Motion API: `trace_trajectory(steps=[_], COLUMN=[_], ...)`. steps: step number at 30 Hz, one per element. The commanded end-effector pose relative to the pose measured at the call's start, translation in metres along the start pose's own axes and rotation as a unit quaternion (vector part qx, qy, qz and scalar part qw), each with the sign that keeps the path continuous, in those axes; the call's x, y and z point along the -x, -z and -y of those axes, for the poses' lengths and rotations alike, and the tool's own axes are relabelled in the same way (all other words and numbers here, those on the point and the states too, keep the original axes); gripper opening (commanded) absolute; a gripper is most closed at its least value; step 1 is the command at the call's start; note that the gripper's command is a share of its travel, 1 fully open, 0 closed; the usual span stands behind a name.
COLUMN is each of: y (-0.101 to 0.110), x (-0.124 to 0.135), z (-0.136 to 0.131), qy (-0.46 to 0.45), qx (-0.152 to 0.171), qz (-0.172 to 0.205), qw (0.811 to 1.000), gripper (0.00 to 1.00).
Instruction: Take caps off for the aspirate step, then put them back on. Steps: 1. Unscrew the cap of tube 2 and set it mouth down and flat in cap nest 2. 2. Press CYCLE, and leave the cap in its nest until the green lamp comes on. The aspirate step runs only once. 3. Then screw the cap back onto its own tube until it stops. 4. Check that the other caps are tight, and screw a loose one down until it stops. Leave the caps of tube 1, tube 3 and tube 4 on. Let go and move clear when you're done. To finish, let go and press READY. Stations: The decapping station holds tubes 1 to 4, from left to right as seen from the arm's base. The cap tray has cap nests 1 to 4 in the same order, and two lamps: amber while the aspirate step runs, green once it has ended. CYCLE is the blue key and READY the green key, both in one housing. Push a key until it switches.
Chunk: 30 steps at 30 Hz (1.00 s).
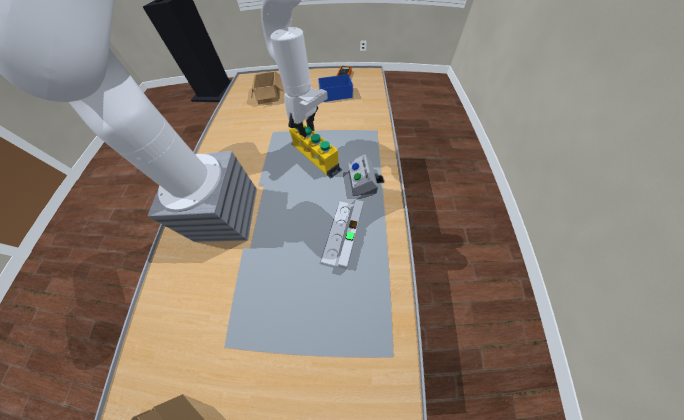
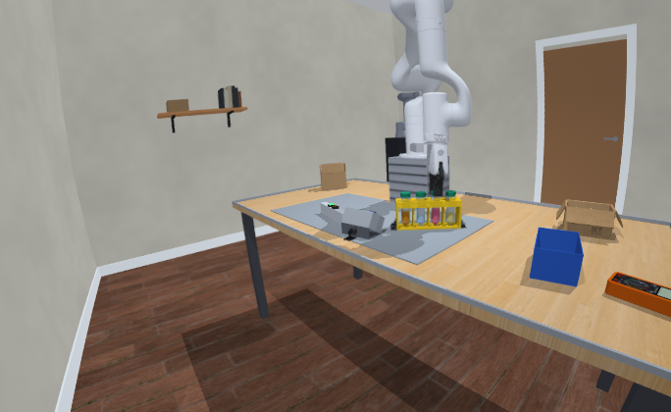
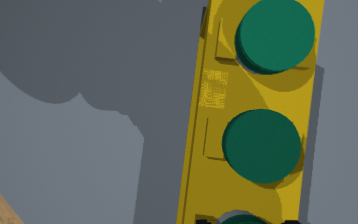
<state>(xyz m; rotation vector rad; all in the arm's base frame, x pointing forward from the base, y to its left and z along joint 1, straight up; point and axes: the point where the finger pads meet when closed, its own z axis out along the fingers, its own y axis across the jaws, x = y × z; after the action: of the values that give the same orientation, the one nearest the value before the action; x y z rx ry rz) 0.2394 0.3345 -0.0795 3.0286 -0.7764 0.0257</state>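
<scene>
Green cap 2 (image 1: 307, 130) (image 3: 242, 220) is seemingly awaiting tightening; half-narrow jaws are flanking it, grip unclear, next needing turning until it stops.

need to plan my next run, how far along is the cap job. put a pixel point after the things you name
Aspirate looks done: the green lamp (image 1: 350, 235) is lit. Tube 2's cap looks back on, since all four tubes wear green caps and none lies in the tray (image 1: 334, 244).

In hand: the gripper (image 1: 303, 130) (image 2: 436, 192) is down at one cap in the rack (image 1: 310, 151) (image 2: 429, 227) (image 3: 250, 95), probably checking tightness.

Left: any remaining checks, letting go, pressing READY (image 1: 356, 176).
</scene>
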Motion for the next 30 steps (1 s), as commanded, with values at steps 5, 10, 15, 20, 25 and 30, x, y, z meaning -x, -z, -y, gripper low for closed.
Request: trace_trajectory(steps=[5, 10, 15, 20, 25, 30], y=[0.0000, -0.0001, -0.0002, -0.0003, -0.0003, -0.0003], x=[-0.0002, -0.0003, -0.0002, -0.0002, -0.0002, -0.0002], z=[0.0006, 0.0006, 0.0006, 0.0006, 0.0006, 0.0006], qy=[-0.219, -0.291, -0.408, -0.440, -0.440, -0.440], qx=[-0.002, -0.002, -0.001, 0.000, 0.000, 0.000], qz=[0.009, 0.009, 0.009, 0.009, 0.009, 0.009], qw=[0.976, 0.957, 0.913, 0.898, 0.898, 0.898], gripper=[0.00, 0.00, 0.00, 0.00, 0.00, 0.46])
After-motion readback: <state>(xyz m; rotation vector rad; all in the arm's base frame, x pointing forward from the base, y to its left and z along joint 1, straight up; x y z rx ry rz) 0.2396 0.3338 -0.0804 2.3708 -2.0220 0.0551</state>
